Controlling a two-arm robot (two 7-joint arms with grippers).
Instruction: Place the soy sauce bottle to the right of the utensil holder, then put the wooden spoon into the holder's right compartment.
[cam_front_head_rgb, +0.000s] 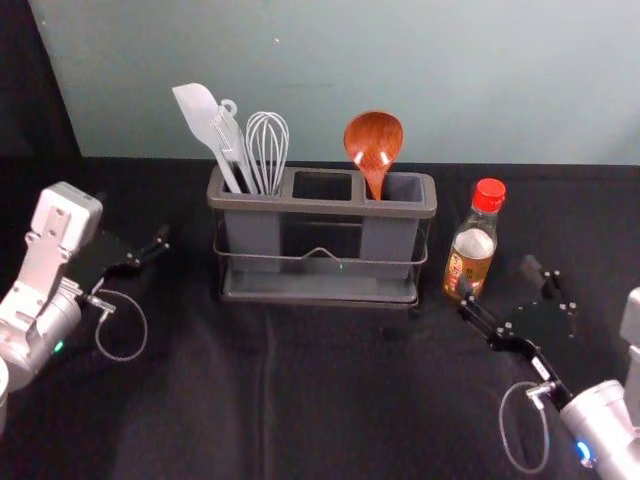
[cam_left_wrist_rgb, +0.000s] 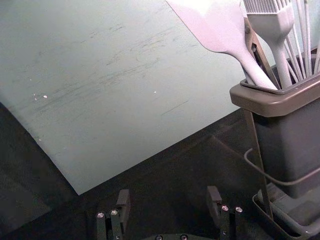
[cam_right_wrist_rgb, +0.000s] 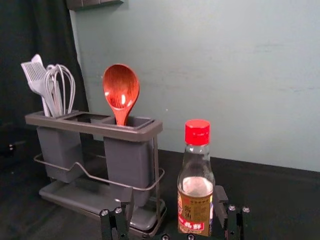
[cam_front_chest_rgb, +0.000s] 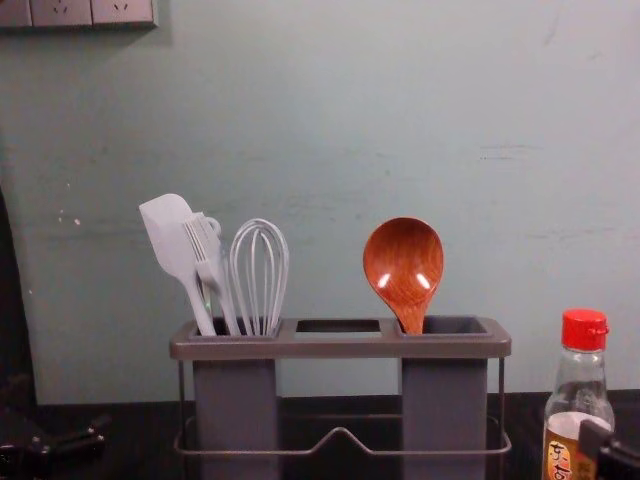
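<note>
Pale green wall (cam_front_head_rgb: 300, 60) behind, black-covered desk (cam_front_head_rgb: 330, 400) below. Toward its left edge hangs the left gripper (cam_left_wrist_rgb: 169, 194), open. Midway along the back edge, the utensil holder (cam_front_head_rgb: 325, 208) has the wooden spoon (cam_front_head_rgb: 374, 140) in its right compartment (cam_front_head_rgb: 407, 188). Right of that stands the soy sauce bottle (cam_front_head_rgb: 472, 250), the right gripper (cam_right_wrist_rgb: 174, 192) spread open close by. Both steps look done; next calls for backing off without nudging the bottle.

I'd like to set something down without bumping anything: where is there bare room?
Bare black cloth lies in front of the utensil holder, with a narrower strip between holder and left pincer. It is crowded to the holder's right: the soy sauce bottle stands there, close to the right pincer.
</note>
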